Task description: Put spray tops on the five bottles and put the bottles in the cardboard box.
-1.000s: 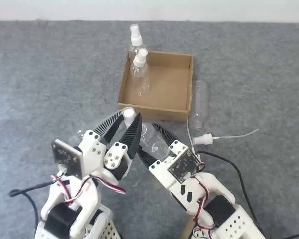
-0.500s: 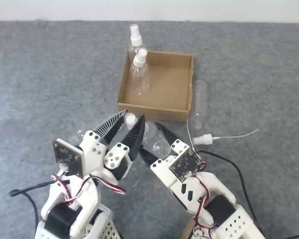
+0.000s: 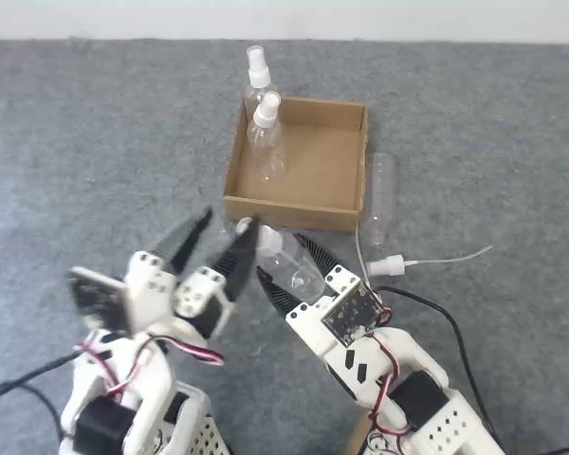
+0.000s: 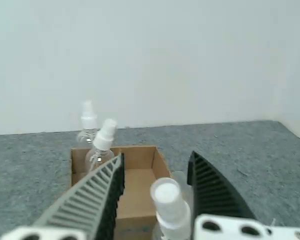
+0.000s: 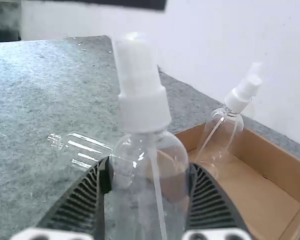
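My right gripper (image 3: 284, 260) (image 5: 147, 169) is shut on a clear bottle (image 3: 292, 267) (image 5: 142, 165), held just in front of the cardboard box (image 3: 294, 216) (image 5: 270, 165). A white spray top (image 3: 246, 227) (image 4: 166, 200) (image 5: 140, 95) sits on the bottle's neck. My left gripper (image 3: 229, 224) (image 4: 156, 159) is open, its fingers on either side of that top with gaps showing. One topped bottle (image 3: 266, 142) (image 4: 102, 147) (image 5: 225, 125) stands in the box. Another topped bottle (image 3: 258, 76) (image 4: 87, 125) stands behind the box.
A bottle without a top (image 3: 383, 194) lies to the right of the box. A loose spray top (image 3: 389, 265) with its thin tube lies near it. Another open bottle (image 5: 80, 145) lies on the grey carpet to the left.
The left gripper has opened off the spray top and the left arm has drawn back to the left. The top stays on the bottle in the right gripper.
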Robot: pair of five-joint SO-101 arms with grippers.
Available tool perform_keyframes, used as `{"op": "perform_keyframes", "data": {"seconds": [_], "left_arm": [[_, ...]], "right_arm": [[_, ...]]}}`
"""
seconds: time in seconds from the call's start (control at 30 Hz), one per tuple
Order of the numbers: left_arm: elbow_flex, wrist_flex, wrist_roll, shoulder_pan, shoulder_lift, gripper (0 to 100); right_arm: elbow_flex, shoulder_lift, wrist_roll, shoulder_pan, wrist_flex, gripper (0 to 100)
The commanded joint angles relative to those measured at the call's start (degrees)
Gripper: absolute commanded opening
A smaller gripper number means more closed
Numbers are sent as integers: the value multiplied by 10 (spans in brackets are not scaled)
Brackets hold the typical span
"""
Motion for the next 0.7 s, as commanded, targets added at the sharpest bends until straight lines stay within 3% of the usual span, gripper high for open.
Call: {"op": "perform_keyframes", "data": {"seconds": [0.0,0.43,0.67], "left_arm": [[-42,-1,30,-59,-10,192],[-9,25,25,-61,-10,192],[45,-34,4,-58,-7,192]], "right_arm": [[11,-20,-5,7,-11,35],[11,-20,-5,7,-11,33],[11,-21,-5,-7,-11,32]]}}
